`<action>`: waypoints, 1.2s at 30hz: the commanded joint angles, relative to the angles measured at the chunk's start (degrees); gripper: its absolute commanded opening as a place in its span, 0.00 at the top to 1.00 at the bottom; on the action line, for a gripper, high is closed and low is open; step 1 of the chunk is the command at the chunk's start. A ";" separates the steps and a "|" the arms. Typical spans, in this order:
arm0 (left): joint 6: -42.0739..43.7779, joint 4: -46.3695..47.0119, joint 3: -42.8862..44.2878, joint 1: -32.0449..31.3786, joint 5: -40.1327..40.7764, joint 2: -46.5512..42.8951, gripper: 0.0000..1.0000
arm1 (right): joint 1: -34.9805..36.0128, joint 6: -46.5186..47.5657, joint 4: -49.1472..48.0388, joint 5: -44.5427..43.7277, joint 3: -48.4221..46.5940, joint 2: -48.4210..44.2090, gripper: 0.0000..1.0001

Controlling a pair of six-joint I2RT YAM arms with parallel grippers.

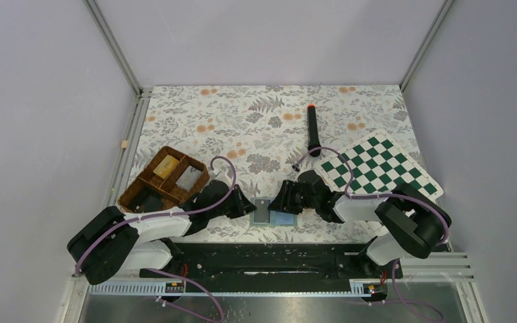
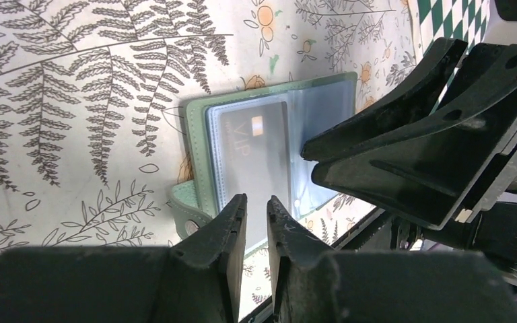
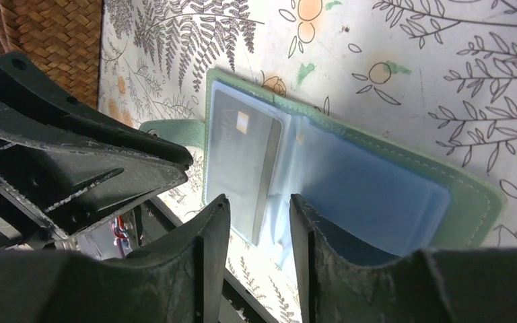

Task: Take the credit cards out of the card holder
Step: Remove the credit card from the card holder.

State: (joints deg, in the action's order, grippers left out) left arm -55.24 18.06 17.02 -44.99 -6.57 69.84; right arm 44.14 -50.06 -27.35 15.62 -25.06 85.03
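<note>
The card holder (image 1: pixel 274 214) lay opened flat on the worktop in the lower centre of the overhead frame, between the two tools. Spread out like that, its long axis ran left to right, and its fold ran from the near edge toward the far wall. One dark grey credit card (image 2: pixel 259 158) sat in a clear sleeve on the left panel. Its long side lay parallel to the fold and its "VIP" lettering was turned sideways. The right panel was pale blue. A snap strap (image 2: pixel 187 205) stuck out from the holder's left edge.

The left tool (image 2: pixel 256 208) stood at the card side with only a thin slit between its fingers and nothing seen in it. The right tool (image 3: pixel 259 200) stood a little wider apart over the card's inner edge, with no sign of a grip on it. A wicker tray (image 1: pixel 165 182) sat at the left and a chessboard (image 1: pixel 377 165) at the right.
</note>
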 commanded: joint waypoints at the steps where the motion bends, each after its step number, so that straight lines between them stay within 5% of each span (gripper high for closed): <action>1: 0.28 0.96 0.29 0.54 0.94 0.79 0.82 | 0.41 0.22 -0.62 -0.08 -3.19 2.55 0.57; 13: -1.27 3.29 -1.70 2.01 -0.90 0.51 0.73 | -0.70 1.29 -6.16 0.25 -1.90 14.19 0.93; 20: -0.26 -1.85 -0.66 2.95 1.10 -1.55 0.64 | -1.97 2.50 -5.58 1.05 -1.70 14.08 0.94; 36: 0.08 -0.32 0.20 2.93 -0.85 -0.21 0.62 | -2.12 2.47 -5.87 1.81 -1.29 13.10 0.91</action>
State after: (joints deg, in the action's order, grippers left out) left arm -55.75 14.81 15.92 -42.26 -6.24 68.79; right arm 42.74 -49.95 -38.11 19.88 -28.03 97.27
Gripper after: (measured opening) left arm 0.375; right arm 0.088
